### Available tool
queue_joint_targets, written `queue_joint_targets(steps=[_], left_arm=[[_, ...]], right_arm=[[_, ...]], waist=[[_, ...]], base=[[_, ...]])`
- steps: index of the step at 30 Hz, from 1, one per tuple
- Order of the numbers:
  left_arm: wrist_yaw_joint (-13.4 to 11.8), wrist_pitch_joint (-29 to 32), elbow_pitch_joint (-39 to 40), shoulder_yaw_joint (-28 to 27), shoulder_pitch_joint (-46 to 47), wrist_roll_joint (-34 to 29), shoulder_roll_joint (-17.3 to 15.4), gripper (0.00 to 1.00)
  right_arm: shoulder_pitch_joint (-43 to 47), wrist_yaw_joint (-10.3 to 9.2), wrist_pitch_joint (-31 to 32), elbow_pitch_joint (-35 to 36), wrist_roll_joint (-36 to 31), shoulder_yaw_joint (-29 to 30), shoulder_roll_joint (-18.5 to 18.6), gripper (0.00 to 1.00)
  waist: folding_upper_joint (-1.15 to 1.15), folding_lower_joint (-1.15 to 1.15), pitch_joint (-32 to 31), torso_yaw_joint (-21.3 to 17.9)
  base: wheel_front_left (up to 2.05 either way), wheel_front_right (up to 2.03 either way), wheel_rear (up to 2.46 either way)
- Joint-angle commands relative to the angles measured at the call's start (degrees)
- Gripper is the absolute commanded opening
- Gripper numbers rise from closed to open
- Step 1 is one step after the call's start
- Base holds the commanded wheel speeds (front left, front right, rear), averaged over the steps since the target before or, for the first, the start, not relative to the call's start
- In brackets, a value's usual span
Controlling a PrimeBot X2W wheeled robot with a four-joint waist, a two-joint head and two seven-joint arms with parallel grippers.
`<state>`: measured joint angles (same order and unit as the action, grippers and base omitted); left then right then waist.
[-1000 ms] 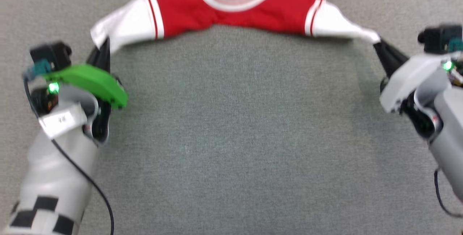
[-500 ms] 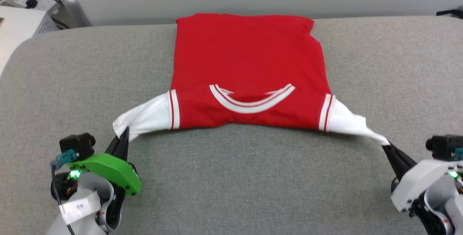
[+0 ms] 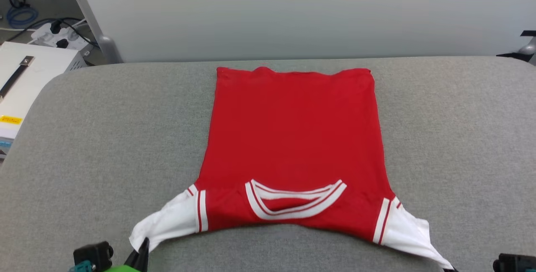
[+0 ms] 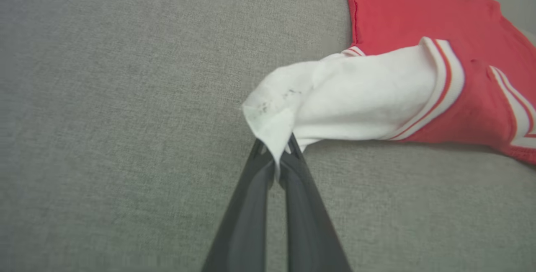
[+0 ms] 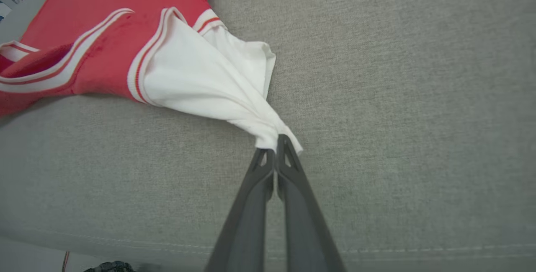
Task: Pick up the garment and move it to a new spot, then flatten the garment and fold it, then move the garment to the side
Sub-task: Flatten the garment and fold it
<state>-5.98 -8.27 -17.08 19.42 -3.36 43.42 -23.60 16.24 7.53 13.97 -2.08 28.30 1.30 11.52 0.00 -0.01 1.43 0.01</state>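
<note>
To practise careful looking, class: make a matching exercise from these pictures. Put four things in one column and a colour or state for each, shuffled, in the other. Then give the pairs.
Things:
1. left claw
2. garment
3. neckline trim
4. padded surface

States:
A. mostly red, spread flat
B. grey
C. shut on a white sleeve end
D. red-and-white stripes

Pairs: 1-C, 2-A, 3-D, 4-B
</note>
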Motion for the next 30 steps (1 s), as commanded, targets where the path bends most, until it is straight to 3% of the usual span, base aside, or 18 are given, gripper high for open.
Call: queue_joint_targets(steps=[1,11,13,14,22,30], left_arm=[[-0.9,0.0,0.8,-0.3,-2.1,0.8,-0.6,0.0],[-4.1,0.2,6.5,0.2,-8.8,0.8,-0.5,0.0],[-4.2,0.4,7.6,0.7,-8.3,0.6,-0.3,0.0],[-4.2,0.4,8.2,0.9,-7.9,0.4,-0.2,0.0],[-5.0,0.8,12.1,2.2,-4.7,-1.6,0.0,0.0],[-5.3,1.0,16.7,3.6,0.5,-4.3,0.3,0.0]], right_arm=[[1.6,-0.04,0.8,0.7,-1.4,1.0,-0.5,0.0],[6.2,-0.04,2.6,2.1,-5.5,4.3,-4.7,0.01],[5.4,-0.04,1.7,2.6,-5.2,4.4,-5.2,0.32],[4.9,-0.04,1.5,2.8,-5.0,4.3,-5.4,1.0],[-4.6,-0.04,-1.4,2.8,-4.1,6.7,-4.1,1.0],[-24.6,-0.04,2.4,-9.2,-2.4,8.4,1.2,1.0]], waist=[[0.0,0.01,-1.1,0.0],[0.0,0.01,-2.0,0.2],[0.0,0.01,-1.8,0.5],[0.0,0.01,-1.7,0.6],[0.0,0.01,0.9,2.5],[0.0,0.01,7.4,6.0]], base=[[0.0,0.0,0.0],[0.0,0.0,0.0],[0.0,0.0,0.0],[0.0,0.0,0.0],[0.0,0.0,0.0],[0.0,0.0,0.0]])
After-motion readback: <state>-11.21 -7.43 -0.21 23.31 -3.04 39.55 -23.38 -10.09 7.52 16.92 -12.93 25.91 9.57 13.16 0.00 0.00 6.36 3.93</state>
